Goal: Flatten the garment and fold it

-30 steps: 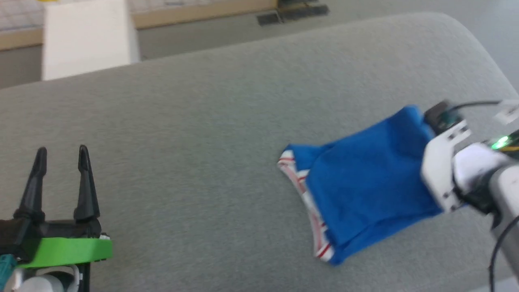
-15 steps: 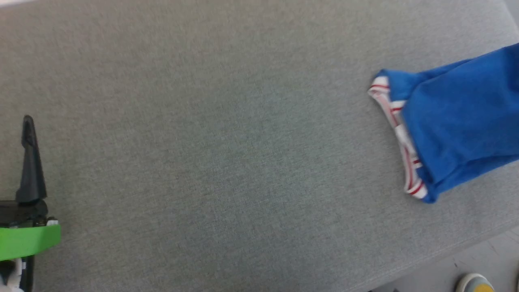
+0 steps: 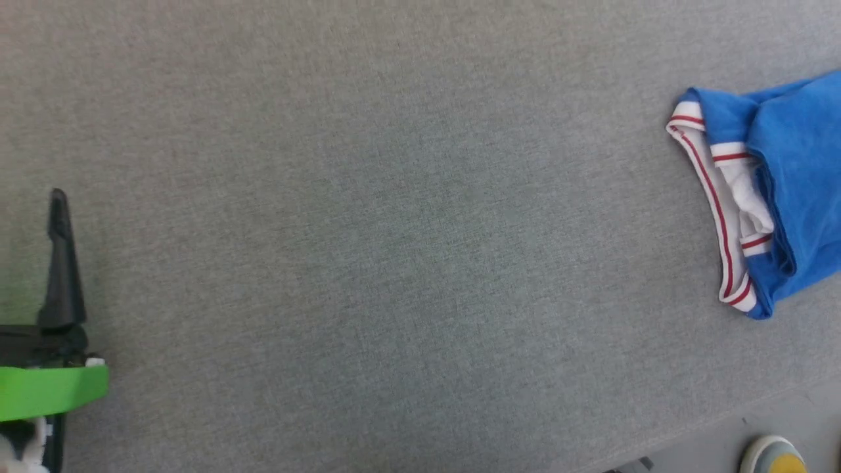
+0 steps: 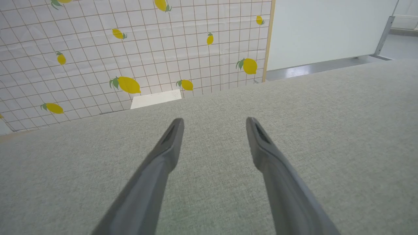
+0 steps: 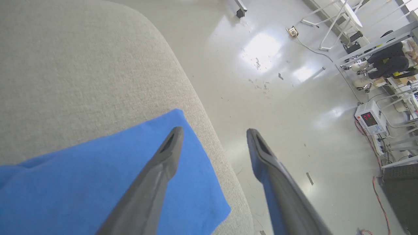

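Wide grey surface [image 3: 394, 230]; garment [image 3: 798, 177] by its rounded right edge

Soft blue jersey garment [image 3: 801, 190] on matt woven grey cloth surface [image 3: 394, 230] (floor [image 5: 294, 81] glossy).

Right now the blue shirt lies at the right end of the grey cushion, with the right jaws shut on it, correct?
Not quite. The shirt does lie at the right end of the cushion, but the right jaws stand open, not shut on it. The right wrist view shows them spread apart over the shirt's corner.
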Robot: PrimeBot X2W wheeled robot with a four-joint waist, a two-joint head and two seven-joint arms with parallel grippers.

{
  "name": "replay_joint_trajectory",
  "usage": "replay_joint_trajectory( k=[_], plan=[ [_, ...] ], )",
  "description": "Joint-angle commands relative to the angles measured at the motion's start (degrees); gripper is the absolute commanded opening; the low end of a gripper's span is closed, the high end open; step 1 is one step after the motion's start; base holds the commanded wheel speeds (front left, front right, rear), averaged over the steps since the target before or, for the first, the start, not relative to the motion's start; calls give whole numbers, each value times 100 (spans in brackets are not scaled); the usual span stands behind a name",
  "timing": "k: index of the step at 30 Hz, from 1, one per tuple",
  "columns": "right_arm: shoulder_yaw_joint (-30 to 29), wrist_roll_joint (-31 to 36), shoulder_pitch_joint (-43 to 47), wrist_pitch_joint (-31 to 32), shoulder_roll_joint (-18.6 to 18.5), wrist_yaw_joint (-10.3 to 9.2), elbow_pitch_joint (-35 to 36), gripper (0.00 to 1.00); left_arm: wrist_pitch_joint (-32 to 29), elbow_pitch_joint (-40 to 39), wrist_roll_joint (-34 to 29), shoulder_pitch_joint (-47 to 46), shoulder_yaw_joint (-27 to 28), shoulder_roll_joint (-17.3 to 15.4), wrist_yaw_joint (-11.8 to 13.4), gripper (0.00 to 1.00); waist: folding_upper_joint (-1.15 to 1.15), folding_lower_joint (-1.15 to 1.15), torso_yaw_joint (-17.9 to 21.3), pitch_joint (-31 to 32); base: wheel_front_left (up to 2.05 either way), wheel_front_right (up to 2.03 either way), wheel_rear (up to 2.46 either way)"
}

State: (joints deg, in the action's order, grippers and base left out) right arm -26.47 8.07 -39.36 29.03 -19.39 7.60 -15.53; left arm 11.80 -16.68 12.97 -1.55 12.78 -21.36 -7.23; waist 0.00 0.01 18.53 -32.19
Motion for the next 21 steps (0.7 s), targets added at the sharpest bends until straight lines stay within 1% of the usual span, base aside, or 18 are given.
replay_joint_trajectory(
  k=[1, 4, 5, 7, 9, 10, 12, 15, 17, 19, 21],
  plan=[
    [121, -145, -194, -242, -33, -11, 55, 100, 73, 74, 41, -71, -25, 52, 37, 100, 0, -1, -122, 368, 0, 0, 0],
    [497, -550, -351, -828, -6, -11, 296, 100, 171, 280, 48, -80, -100, 208, 87, 100, 0, -1, -219, 769, 0, 0, 0],
    [736, -924, -442, -1252, 118, -11, 585, 100, 221, 401, 59, -93, -135, 328, 133, 100, 0, -1, -305, 1029, 0, 0, 0],
    [993, -1199, -436, -1591, 290, -11, 909, 100, 260, 515, 88, -99, -143, 463, 185, 100, 0, -1, -397, 1285, 0, 0, 0],
    [1165, -1412, -309, -1889, 594, -11, 1232, 100, 286, 619, 108, -89, -137, 596, 239, 100, 0, -1, -494, 1537, 0, 0, 0],
    [1290, -1455, -190, -2004, 677, -11, 1351, 100, 294, 659, 114, -87, -137, 654, 259, 100, 0, -1, -548, 1644, 0, 0, 0],
    [1431, -1593, 100, -2221, 981, -11, 1578, 100, 306, 741, 110, -78, -137, 759, 293, 100, 0, -1, -661, 1843, 0, 0, 0],
    [1612, -1522, 623, -2615, 1450, -11, 1864, 100, 314, 888, 129, -90, -114, 924, 349, 100, 0, -1, -834, 2129, 0, 0, 0],
    [1767, -1532, 1022, -2846, 1584, -11, 1946, 100, 316, 936, 129, -124, -97, 1018, 368, 100, 0, -1, -951, 2256, 0, 0, 0],
    [1870, -1594, 1404, -3117, 1637, -11, 1964, 100, 317, 1011, 113, -141, -92, 1103, 372, 100, 0, -1, -1063, 2383, 0, 0, 0],
    [2005, -1863, 1736, -3429, 1645, -11, 1885, 100, 318, 1076, 38, -141, -113, 1162, 377, 100, 0, -1, -1163, 2485, 0, 0, 0]
  ],
)
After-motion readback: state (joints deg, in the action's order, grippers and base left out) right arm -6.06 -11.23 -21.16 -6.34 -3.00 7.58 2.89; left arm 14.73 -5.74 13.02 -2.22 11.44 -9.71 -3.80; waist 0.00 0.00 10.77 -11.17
